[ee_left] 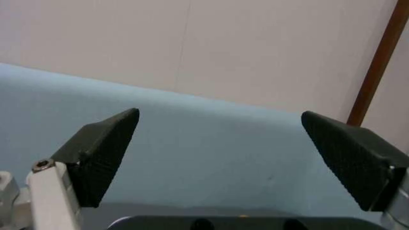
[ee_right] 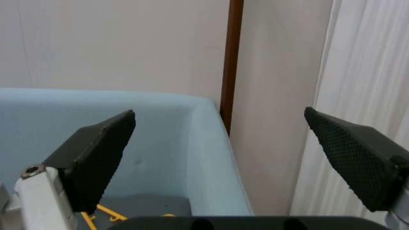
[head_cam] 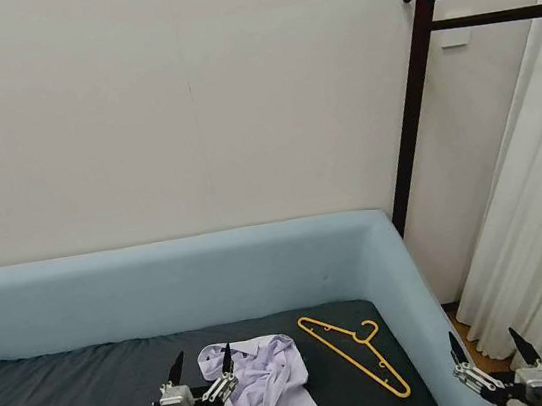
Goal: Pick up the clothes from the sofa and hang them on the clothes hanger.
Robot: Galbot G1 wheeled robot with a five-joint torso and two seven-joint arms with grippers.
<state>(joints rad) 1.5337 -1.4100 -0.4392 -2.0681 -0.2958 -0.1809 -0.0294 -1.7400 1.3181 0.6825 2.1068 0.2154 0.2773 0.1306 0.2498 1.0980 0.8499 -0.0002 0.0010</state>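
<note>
From where I stand, the pale lilac shirt [head_cam: 271, 385] lies crumpled on the dark seat of the sofa [head_cam: 161, 279], toward the sofa's right end. The yellow hanger [head_cam: 354, 359] lies flat on the same seat, closer to the sofa's right armrest and just beside the cloth. The left gripper [head_cam: 202, 366] is held level above the shirt, pointing at the sofa's backrest, its fingers [ee_left: 105, 153] spread wide with nothing between them. Neither tip touches the fabric yet. The right gripper [head_cam: 486, 350] hangs just past the sofa's right armrest, its fingers likewise apart and empty. The dark wooden rack [head_cam: 410, 113] rises behind the sofa's right corner. The pick-up looks not yet made. To do it well, I would bring the left gripper down on a raised fold near the collar, so the pads catch several layers and not the seat cover beneath. It should close firmly, since thin cloth slips. The lift should go straight up from the sofa until the hem hangs free, and should stay off the hanger so it isn't dragged along.
</note>
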